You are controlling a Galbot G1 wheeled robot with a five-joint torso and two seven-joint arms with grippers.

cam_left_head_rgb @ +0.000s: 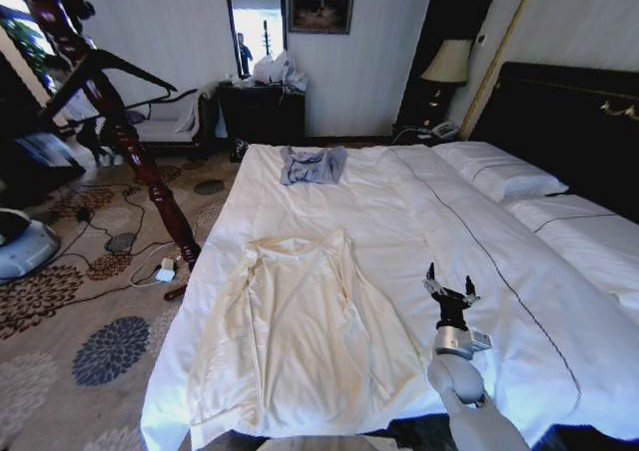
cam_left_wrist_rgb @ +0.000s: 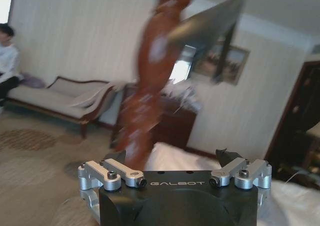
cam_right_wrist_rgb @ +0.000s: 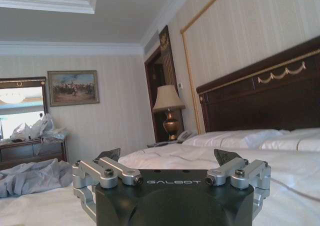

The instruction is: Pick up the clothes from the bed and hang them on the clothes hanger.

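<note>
The clothes [cam_left_head_rgb: 300,336] are laid flat on the bed [cam_left_head_rgb: 419,222], on its near left part, close to the left edge. Long axis runs approx. across the bed's width: collar twd the far end, hem twd the near edge, sleeves down along both sides. The hem is partly cut off at the bottom of the head view.

A small grey-blue garment [cam_left_head_rgb: 313,165] is seen crumpled farther across the bed, well apart from the clothes; it is also seen in the right wrist view [cam_right_wrist_rgb: 32,176]. White pillows [cam_left_head_rgb: 499,172] are set against the black headboard [cam_left_head_rgb: 569,122] at right.

The right claw [cam_left_head_rgb: 450,289] is held over the sheet just right of the clothes, not touching them, fingers spread apart w/ nothing between.

The left claw [cam_left_wrist_rgb: 175,158] is raised off the bed, fingers spread apart, nothing gripped. A reddish-brown wooden stand [cam_left_head_rgb: 130,142], blurred in the left wrist view [cam_left_wrist_rgb: 150,81], is seen beside the bed's left edge.
</note>
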